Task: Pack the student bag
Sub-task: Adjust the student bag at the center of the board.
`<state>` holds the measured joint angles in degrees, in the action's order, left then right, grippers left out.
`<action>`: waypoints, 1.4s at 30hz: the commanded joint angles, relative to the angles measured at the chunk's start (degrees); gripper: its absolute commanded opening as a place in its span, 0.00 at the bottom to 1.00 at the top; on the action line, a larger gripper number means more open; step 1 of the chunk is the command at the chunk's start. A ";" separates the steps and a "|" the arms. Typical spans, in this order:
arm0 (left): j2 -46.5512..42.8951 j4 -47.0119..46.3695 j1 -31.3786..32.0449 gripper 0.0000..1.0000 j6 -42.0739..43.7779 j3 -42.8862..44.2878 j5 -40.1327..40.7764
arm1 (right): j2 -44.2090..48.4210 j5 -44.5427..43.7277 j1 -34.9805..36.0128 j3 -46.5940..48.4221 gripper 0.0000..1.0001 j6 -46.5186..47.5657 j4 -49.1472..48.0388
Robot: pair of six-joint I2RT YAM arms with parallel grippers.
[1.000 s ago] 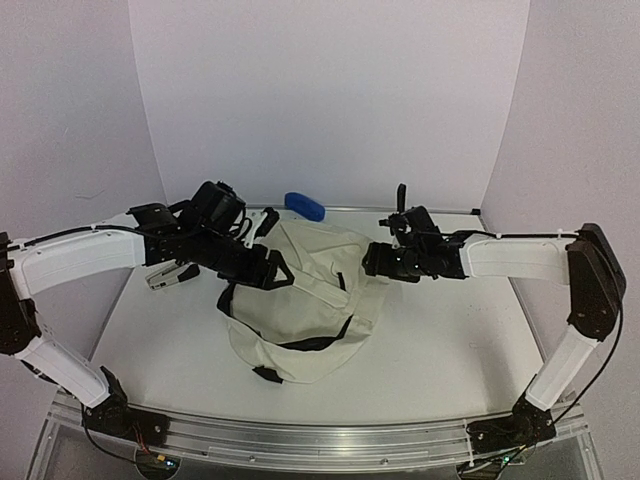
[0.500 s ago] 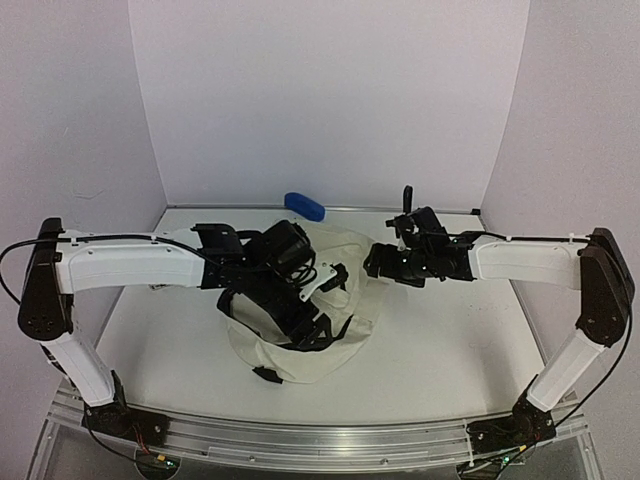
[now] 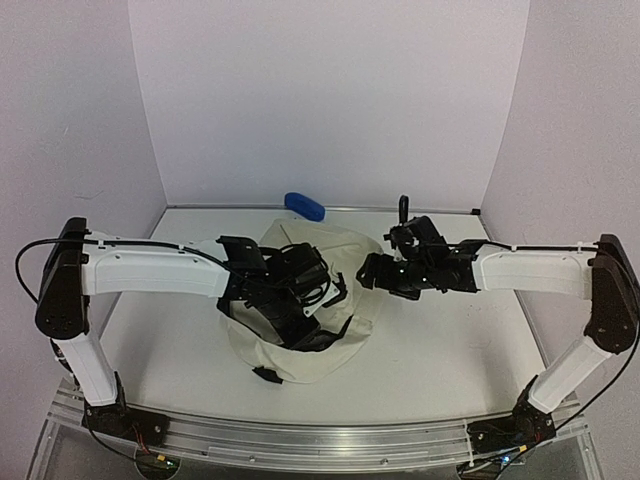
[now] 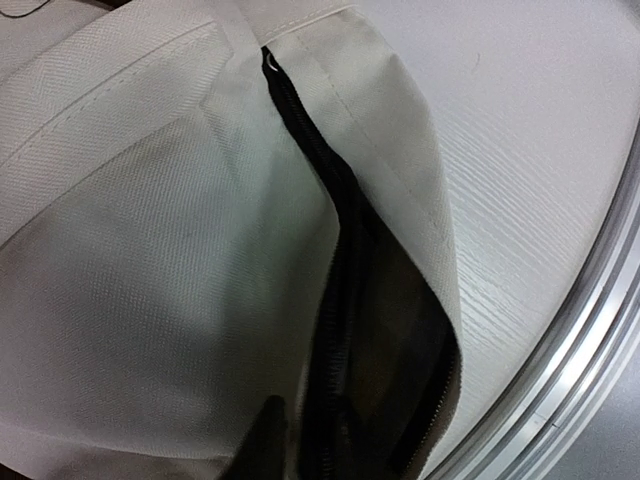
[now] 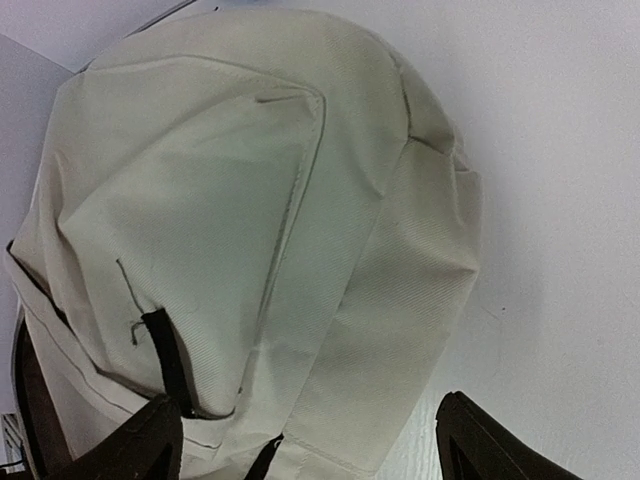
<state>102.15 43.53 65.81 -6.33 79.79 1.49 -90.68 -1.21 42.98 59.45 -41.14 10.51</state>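
Top view: student bag [image 3: 300,355] lies slumped mid-table [image 3: 450,330], cream, with black straps. Left gripper [image 3: 305,290] sits low over the bag's dark opening; finger spread cannot be told here. Right gripper [image 3: 370,272] hangs just beside the bag's right edge. Blue object [image 3: 304,206] lies by the back wall, right next to the bag's back edge.

Left wrist: bag fabric fills the left and middle of the frame. Black zipper [image 4: 318,230] gapes over dark lining. Own fingers are not clearly shown, so their state cannot be told.

Right wrist: fingers [image 5: 150,440] stand wide apart at the bottom corners, nothing held, above the bag's cream panel. Black strap [image 5: 170,365] lies near the left finger.
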 commanded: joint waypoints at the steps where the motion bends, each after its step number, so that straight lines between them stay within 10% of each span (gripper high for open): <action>1: -2.27 -0.57 0.37 0.03 -3.17 -0.60 6.95 | 1.84 -0.96 4.28 0.00 0.82 -4.71 0.39; 17: -15.69 -6.66 0.24 0.00 -22.60 -10.84 24.35 | -4.99 -4.58 12.57 4.29 0.55 -12.86 4.45; 42: -20.27 -15.70 0.15 0.00 -23.91 -14.74 21.89 | -18.85 -34.75 21.12 19.74 0.55 -22.64 35.33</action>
<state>84.61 31.74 66.32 -29.05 65.65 22.03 -110.25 -24.62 64.12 76.80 -58.24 34.88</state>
